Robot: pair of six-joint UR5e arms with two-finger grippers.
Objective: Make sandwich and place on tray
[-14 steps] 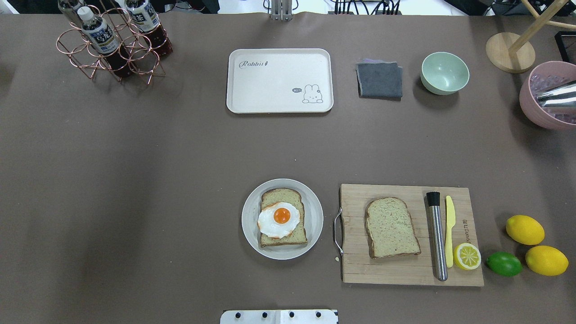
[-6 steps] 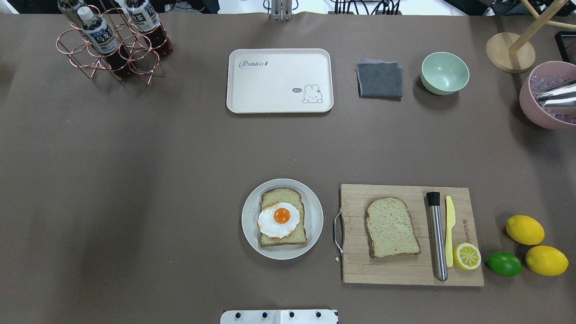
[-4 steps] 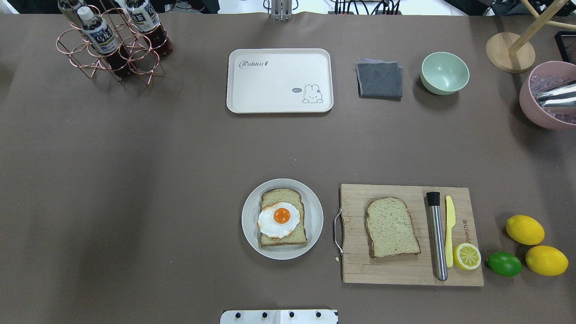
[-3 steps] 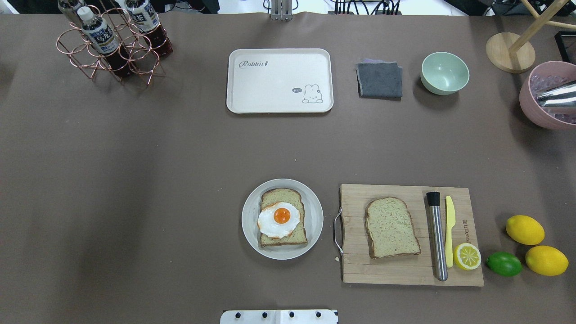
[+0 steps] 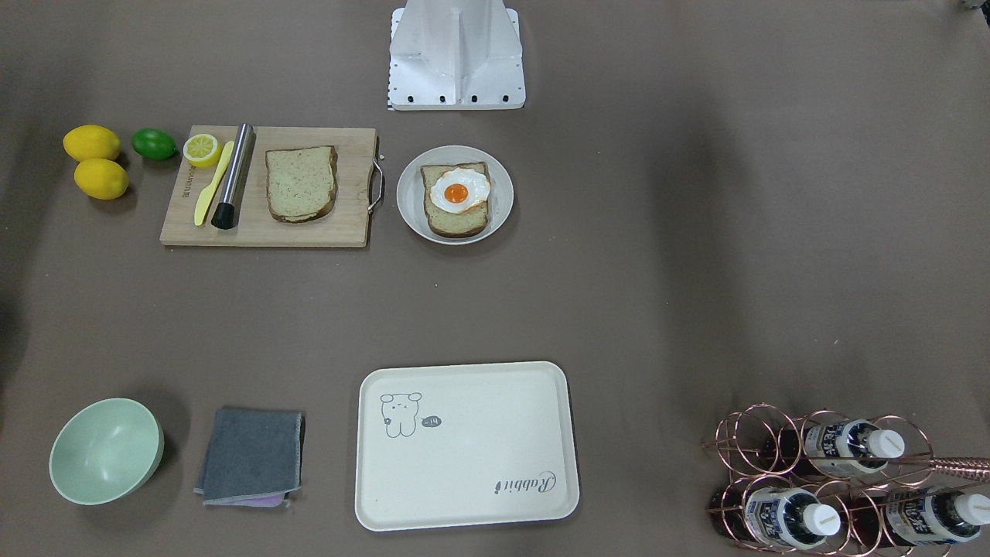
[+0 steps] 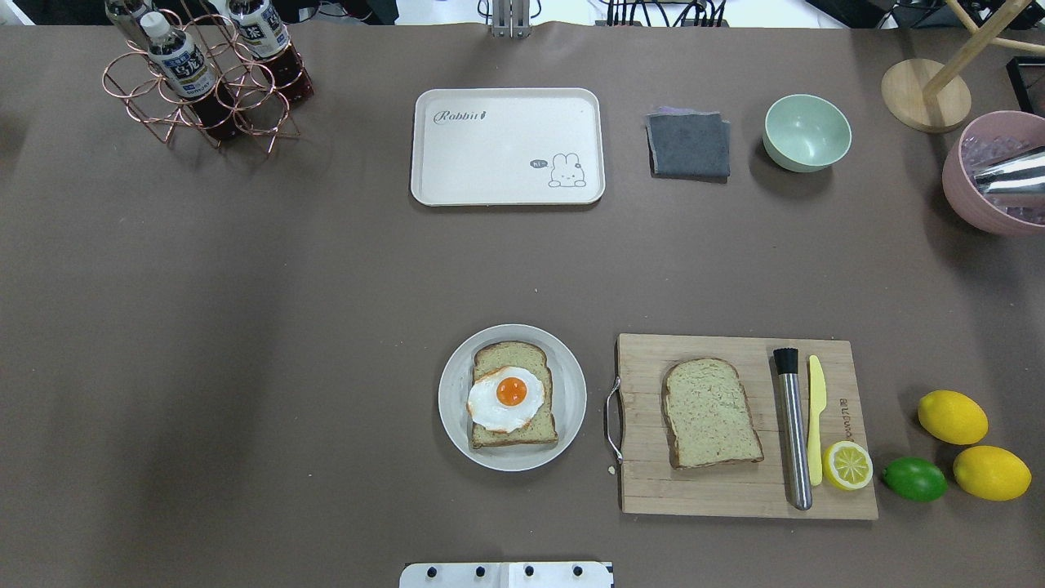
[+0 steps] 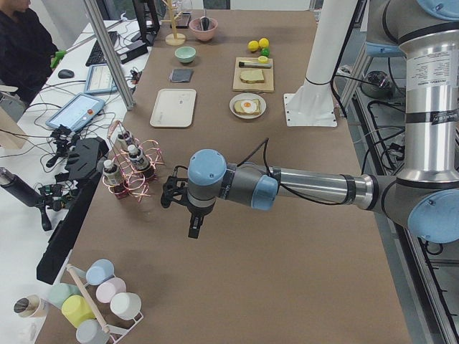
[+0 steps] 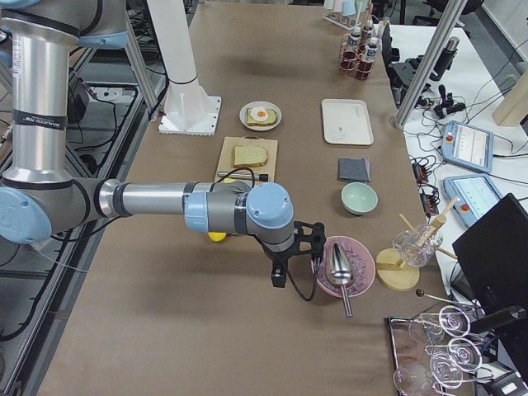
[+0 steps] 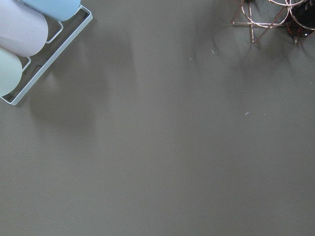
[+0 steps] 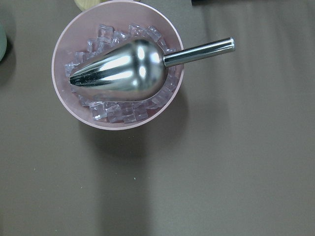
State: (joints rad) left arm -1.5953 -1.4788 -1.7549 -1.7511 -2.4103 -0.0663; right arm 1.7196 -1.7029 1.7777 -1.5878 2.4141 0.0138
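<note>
A round pale-grey plate (image 6: 573,400) holds one bread slice (image 6: 511,354) with a fried egg (image 6: 495,411) on top. A second bread slice (image 6: 710,412) lies on the wooden cutting board (image 6: 645,482) to its right. The cream tray (image 6: 506,147) lies empty at the far middle; it also shows in the front-facing view (image 5: 466,464). My left gripper (image 7: 192,228) hangs over bare table at the left end, near the bottle rack. My right gripper (image 8: 280,276) hangs at the right end beside the pink ice bowl. Both are open.
On the board lie a steel muddler (image 6: 793,429), a yellow knife (image 6: 815,416) and a half lemon (image 6: 847,465). Two lemons (image 6: 952,416) and a lime (image 6: 914,478) lie right of it. A grey cloth (image 6: 690,145), green bowl (image 6: 807,132), pink ice bowl (image 10: 118,64) and bottle rack (image 6: 204,77) stand along the far side.
</note>
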